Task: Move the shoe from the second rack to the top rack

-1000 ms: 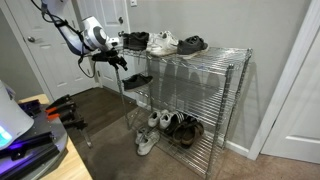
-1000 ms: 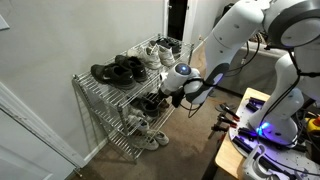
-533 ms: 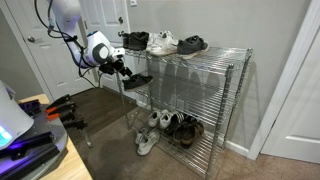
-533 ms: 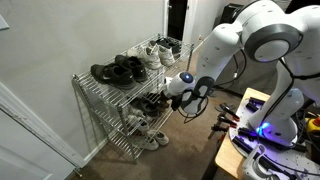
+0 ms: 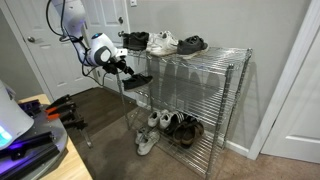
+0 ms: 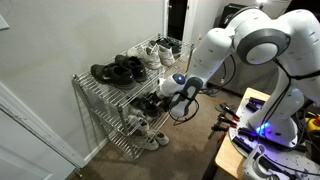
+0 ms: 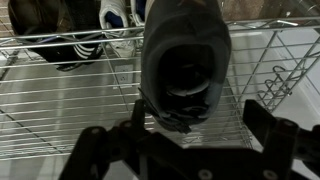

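Since a second ago the arm [image 5: 72, 20] has moved down a little, its jaws staying below the top tier, just above the shoe on the second tier. None of the shoes has shifted.

Largest in both exterior views is the chrome wire shelving unit [image 5: 228, 110], standing against a grey wall in the middle of the frame. The white arm enters from the upper left in an exterior view and fills the upper right in the other exterior view [image 6: 250, 40].

The top rack [image 5: 218, 56] carries a row of footwear: a black pair [image 5: 135, 40] at its left end, a chunky white sneaker [image 5: 163, 43] beside it, then a dark grey shoe [image 5: 193, 44]. The right part of that tier is bare wire.

The second rack [image 7: 60, 105] holds the shoe [image 5: 138, 81] at its left end, lying flat on the wire. In the wrist view the shoe [image 7: 185, 60] fills the centre of the frame, its dark opening turned toward the camera.

Pale sneakers [image 5: 148, 135] and dark shoes [image 5: 185, 128] lie at the foot of the unit.

The jaws stand wide at the bottom of the wrist view, one dark finger [image 7: 95, 150] at each side just below the shoe's near end. They hold nothing. Whether they touch the shoe cannot be told.
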